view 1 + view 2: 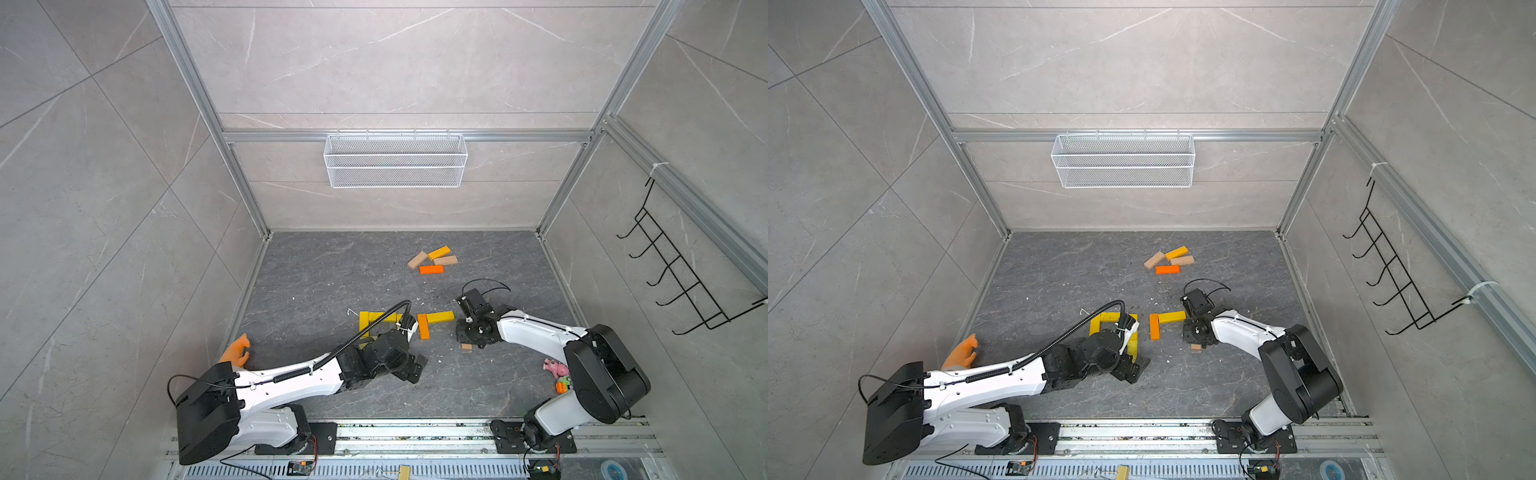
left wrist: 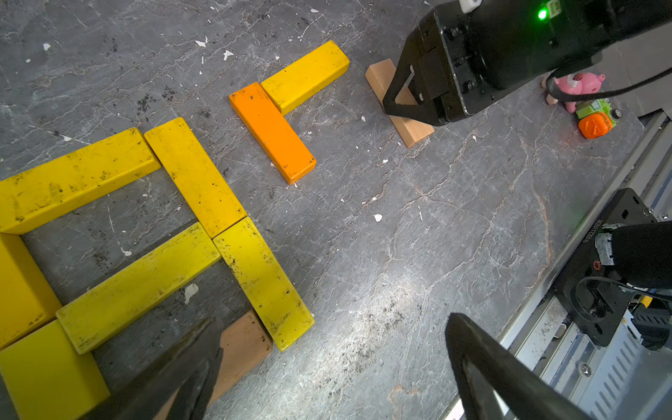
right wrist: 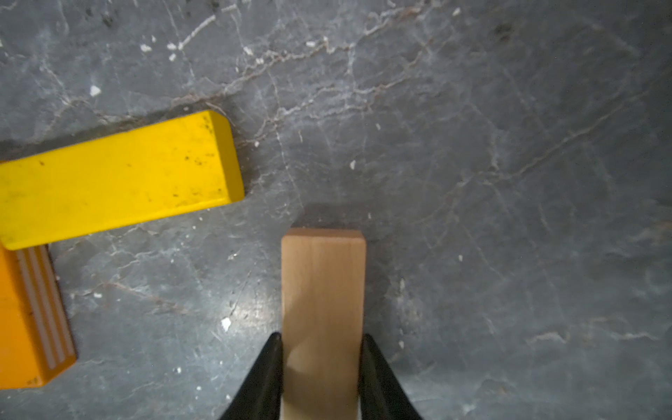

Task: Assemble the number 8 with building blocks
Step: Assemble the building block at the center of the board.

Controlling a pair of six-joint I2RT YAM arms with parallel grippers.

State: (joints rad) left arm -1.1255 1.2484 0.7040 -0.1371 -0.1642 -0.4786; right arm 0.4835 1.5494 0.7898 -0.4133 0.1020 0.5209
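Observation:
My right gripper (image 3: 323, 336) is shut on a tan building block (image 3: 323, 291), one finger flat against each long side; the block lies on the floor (image 1: 466, 347). Just beyond it a yellow block (image 3: 116, 174) and an orange block (image 3: 25, 320) form a corner (image 1: 423, 326). Further left, several yellow blocks (image 2: 196, 178) lie in a partial figure with a tan block (image 2: 243, 345) at its near end. My left gripper (image 2: 332, 323) hangs open over bare floor beside that tan block, holding nothing. Several loose blocks (image 1: 432, 261) lie at the back.
An orange plush toy (image 1: 237, 351) lies by the left wall. A pink toy (image 1: 556, 368) and a green-and-orange toy (image 1: 562, 386) sit by the right arm's base. A wire basket (image 1: 395, 160) hangs on the back wall, a black hook rack (image 1: 681, 270) on the right wall.

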